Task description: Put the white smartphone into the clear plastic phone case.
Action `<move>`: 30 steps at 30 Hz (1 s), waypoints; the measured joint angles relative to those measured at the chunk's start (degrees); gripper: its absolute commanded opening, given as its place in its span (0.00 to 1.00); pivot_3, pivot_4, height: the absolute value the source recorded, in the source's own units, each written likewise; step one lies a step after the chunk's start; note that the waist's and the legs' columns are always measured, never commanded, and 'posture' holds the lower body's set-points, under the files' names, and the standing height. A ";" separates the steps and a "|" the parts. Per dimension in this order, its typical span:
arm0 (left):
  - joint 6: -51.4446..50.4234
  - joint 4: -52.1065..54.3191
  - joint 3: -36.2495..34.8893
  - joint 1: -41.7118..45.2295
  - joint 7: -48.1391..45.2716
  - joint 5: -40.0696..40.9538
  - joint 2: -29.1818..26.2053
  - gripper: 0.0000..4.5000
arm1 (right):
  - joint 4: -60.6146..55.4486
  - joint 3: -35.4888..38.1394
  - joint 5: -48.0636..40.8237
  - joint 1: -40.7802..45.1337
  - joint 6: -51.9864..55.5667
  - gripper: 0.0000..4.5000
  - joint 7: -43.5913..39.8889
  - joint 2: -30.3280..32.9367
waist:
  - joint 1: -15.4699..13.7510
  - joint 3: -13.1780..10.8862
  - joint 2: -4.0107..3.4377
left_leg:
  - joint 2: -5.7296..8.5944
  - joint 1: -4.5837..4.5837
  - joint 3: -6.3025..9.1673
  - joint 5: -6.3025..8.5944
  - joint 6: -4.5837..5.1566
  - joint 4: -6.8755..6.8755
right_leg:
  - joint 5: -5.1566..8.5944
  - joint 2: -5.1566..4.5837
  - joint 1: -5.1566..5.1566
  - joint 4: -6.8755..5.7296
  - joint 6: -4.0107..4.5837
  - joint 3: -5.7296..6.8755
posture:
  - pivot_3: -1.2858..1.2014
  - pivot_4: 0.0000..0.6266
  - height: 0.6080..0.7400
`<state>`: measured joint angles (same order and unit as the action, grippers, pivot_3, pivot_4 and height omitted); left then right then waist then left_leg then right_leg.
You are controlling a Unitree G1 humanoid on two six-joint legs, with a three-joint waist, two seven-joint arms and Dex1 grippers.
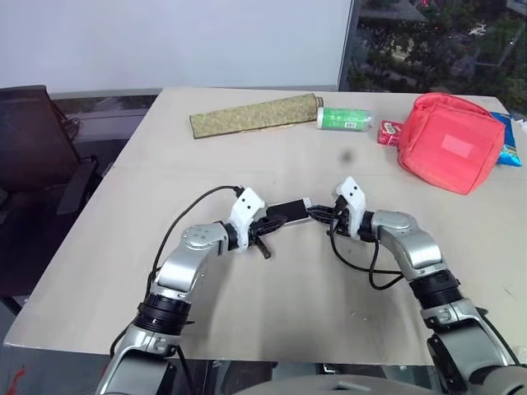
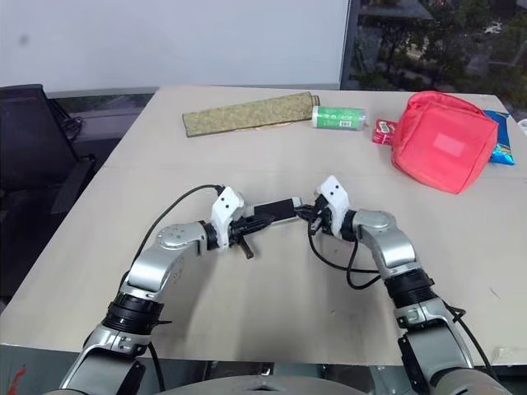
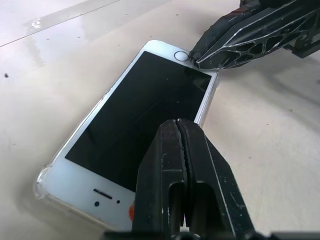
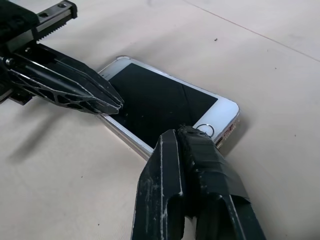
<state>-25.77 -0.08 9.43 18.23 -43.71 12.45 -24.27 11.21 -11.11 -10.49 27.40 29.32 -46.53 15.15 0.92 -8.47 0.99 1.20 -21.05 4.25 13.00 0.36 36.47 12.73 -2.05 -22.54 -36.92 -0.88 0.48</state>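
Pressing phone (image 3: 135, 125) into clear case (image 3: 42, 181) | we keep left gripper (image 3: 181, 131) and right gripper (image 4: 186, 137) pressed together, pushing opposite ends evenly | risk: tilting a corner out.

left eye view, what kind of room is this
Probably an office or meeting room: a large pale table, a dark office chair beside it, and a window behind looking down on trees.
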 measured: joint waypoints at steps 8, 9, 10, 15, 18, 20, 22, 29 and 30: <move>0.46 -1.69 -0.14 0.25 0.68 -0.03 0.18 0.00 | 3.36 -2.26 1.57 3.49 2.95 0.01 1.59 -0.95 | 0.24 0.27 -0.03 | -0.08 0.25 0.00 0.04 -0.06 -0.09 | 0.00 -0.07 0.05 0.03 0.00 0.07 | 0.52 0.24 1.00; 0.46 -1.83 -0.08 0.26 0.72 -0.05 0.21 0.00 | 3.89 -2.42 1.63 3.51 2.91 0.01 1.76 -1.10 | 0.26 0.30 -0.03 | -0.10 0.25 0.00 0.04 -0.06 -0.10 | 0.01 -0.08 0.05 0.05 0.00 0.09 | 0.52 0.24 1.00; 0.52 -1.99 -0.10 0.27 0.77 -0.02 0.24 0.00 | 4.15 -2.54 1.68 3.74 2.89 0.01 1.81 -1.16 | 0.31 0.32 -0.05 | -0.11 0.25 0.00 0.04 -0.07 -0.10 | 0.01 -0.08 0.05 0.06 0.00 0.09 | 0.52 0.24 1.00; 0.58 -2.80 0.01 0.32 1.36 -0.11 0.33 0.00 | 7.88 -4.18 2.94 5.73 0.92 0.01 1.79 -2.00 | 1.28 0.67 -0.28 | -0.15 0.25 0.00 0.05 -0.08 -0.13 | 0.01 -0.18 0.04 0.17 -0.01 0.21 | 0.52 0.24 1.00; 0.58 -2.80 0.00 0.30 1.59 -0.13 0.36 0.00 | 8.89 -4.60 3.52 6.02 -0.92 0.01 1.68 -1.99 | 1.48 0.69 -0.34 | -0.17 0.19 0.02 0.06 -0.08 -0.13 | 0.01 -0.23 0.03 0.35 -0.01 0.33 | 0.52 0.24 1.00; 0.57 -2.80 -0.07 0.23 1.69 -0.09 0.36 0.00 | 9.19 -4.60 3.69 5.99 -2.08 0.01 1.45 -1.97 | 1.55 0.65 -0.41 | -0.24 0.05 0.04 0.06 -0.08 -0.13 | 0.01 -0.23 -0.01 0.57 -0.01 0.44 | 0.52 0.24 1.00; 0.70 -2.80 -0.27 0.22 1.67 0.02 0.36 0.00 | 10.15 -4.50 3.72 5.70 -5.09 0.01 0.68 -1.95 | 1.62 0.60 -0.54 | -0.39 -0.13 0.05 0.07 -0.08 -0.18 | 0.01 -0.23 -0.04 0.95 -0.01 0.67 | 0.52 0.24 1.00; 1.89 -2.92 -1.80 0.30 1.65 0.72 1.02 0.00 | 15.22 -0.20 1.88 3.80 -18.22 0.01 -0.70 -5.19 | 1.60 0.32 -0.80 | -0.44 -0.69 0.00 0.04 -0.04 -0.27 | -0.04 -0.53 -0.71 0.95 -0.03 1.21 | 0.52 0.24 1.00; 2.06 -3.04 -1.99 0.32 1.63 0.74 1.12 0.00 | 16.05 0.08 1.86 4.15 -19.12 0.01 -0.66 -5.66 | 1.49 0.32 -0.79 | -0.45 -0.67 0.00 0.01 -0.01 -0.27 | -0.34 -0.54 -0.74 0.92 -0.12 1.31 | 0.52 0.24 1.00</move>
<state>-23.71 -3.12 7.44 18.55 -42.07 13.19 -23.15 27.26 -11.04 -8.63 31.56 10.20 -47.19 9.50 2.41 -8.15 0.20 0.75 -21.72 4.25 13.01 0.35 36.19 12.39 -2.59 -23.27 -36.00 -1.01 1.79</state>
